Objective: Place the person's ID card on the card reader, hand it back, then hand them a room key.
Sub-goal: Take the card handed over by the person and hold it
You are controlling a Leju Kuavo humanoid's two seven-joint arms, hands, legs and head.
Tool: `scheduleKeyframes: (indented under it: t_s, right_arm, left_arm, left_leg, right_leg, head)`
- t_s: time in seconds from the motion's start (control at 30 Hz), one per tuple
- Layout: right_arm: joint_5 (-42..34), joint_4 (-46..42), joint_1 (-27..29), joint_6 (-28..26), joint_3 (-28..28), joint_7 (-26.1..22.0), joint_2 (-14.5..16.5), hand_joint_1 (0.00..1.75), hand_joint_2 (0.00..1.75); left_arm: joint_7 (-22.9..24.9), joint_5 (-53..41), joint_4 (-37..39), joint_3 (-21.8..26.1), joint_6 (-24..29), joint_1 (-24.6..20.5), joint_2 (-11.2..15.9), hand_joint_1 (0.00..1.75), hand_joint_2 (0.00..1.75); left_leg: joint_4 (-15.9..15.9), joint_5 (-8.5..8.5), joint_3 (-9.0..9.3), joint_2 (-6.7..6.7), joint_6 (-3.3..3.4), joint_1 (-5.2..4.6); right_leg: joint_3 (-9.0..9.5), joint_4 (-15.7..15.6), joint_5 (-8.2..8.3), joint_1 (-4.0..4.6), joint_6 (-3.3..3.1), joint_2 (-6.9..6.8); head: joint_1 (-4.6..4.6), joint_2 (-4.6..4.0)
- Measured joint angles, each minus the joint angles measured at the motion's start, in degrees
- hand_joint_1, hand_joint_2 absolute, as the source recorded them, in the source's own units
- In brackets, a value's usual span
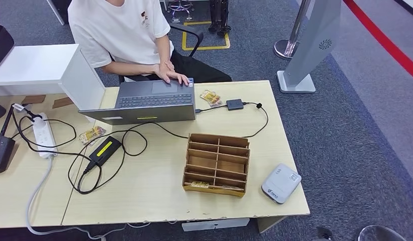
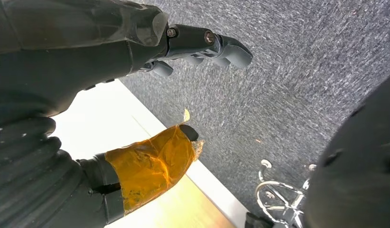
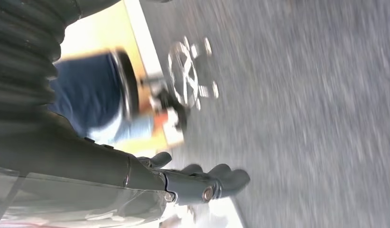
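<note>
A grey-white card reader [image 1: 280, 183] lies at the table's near right corner. Left of it stands a brown cardboard organiser [image 1: 217, 163] with several slots; small cards [image 1: 199, 185] lie in its front row. A person in a white T-shirt [image 1: 126, 30] sits behind the table with a hand [image 1: 172, 75] on an open laptop [image 1: 149, 100]. A small pale card-like thing [image 1: 191, 82] shows by those fingers; what it is I cannot tell. My left hand [image 2: 150, 52] hangs off the table with fingers spread and holds nothing, its thumb [image 2: 150, 164] wrapped in amber tape. My right hand [image 3: 183, 183], blurred, is also spread and empty.
Black cables loop across the table from a power brick [image 1: 105, 150] and a white power strip [image 1: 42, 134]. A small black box [image 1: 234, 104] and snack packets [image 1: 210, 98] lie near the laptop. A grey sign stand [image 1: 305, 50] is on the carpet at the right.
</note>
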Motion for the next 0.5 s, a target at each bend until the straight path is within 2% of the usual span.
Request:
scheduleKeyframes:
  t_s: [0.13, 0.23, 0.33, 0.4, 0.5]
  right_arm:
    - [1.9, 0.2, -0.5, 2.6, 4.5, 0.0, -9.6, 0.0, 1.75]
    - [1.9, 0.3, -1.0, 3.2, 6.7, 0.0, -13.7, 0.0, 1.75]
    - [-2.1, 0.3, -1.2, 3.6, 7.8, 0.0, -14.9, 0.0, 1.75]
    - [-6.8, 0.4, -1.1, 3.1, 8.0, 0.0, -14.5, 0.0, 1.75]
    - [-12.4, 0.8, 2.8, 0.8, 8.0, 0.1, -13.3, 0.0, 1.75]
  left_arm:
    - [-1.3, 0.4, 0.1, -0.5, -0.9, 0.2, 1.0, 0.0, 1.75]
    - [-1.5, 0.5, 0.2, -0.8, -1.2, 0.2, 1.5, 0.0, 1.75]
    - [-1.5, -0.2, 0.3, -1.1, -1.4, 0.2, 1.6, 0.0, 1.75]
    - [-0.9, -0.6, 0.3, -1.3, -1.0, 0.0, 1.4, 0.0, 1.75]
    - [5.5, -1.4, 0.7, -1.5, 4.5, -1.3, -0.8, 0.0, 1.75]
  left_leg:
    - [0.0, -0.01, 0.01, 0.04, 0.05, -0.18]
    - [0.0, -0.01, 0.03, 0.07, 0.05, -0.18]
    - [0.0, 0.0, 0.06, 0.08, 0.05, -0.12]
    - [0.0, 0.0, 0.14, 0.1, 0.02, -0.02]
    - [0.0, -0.11, 0.29, -0.5, 0.06, 0.05]
  right_leg:
    - [0.01, 0.0, 0.03, -0.11, 0.05, 0.01]
    - [0.01, 0.0, 0.03, -0.1, 0.05, 0.02]
    - [0.01, 0.0, 0.03, -0.07, 0.04, 0.03]
    - [-0.08, 0.0, 0.02, 0.01, 0.02, 0.08]
    - [0.09, -0.1, -0.3, 0.12, 0.07, -0.44]
  head:
    - [0.0, 0.0]
    - [0.0, -0.01]
    - [-0.02, -0.01]
    - [-0.02, -0.01]
    - [-0.04, -0.01]
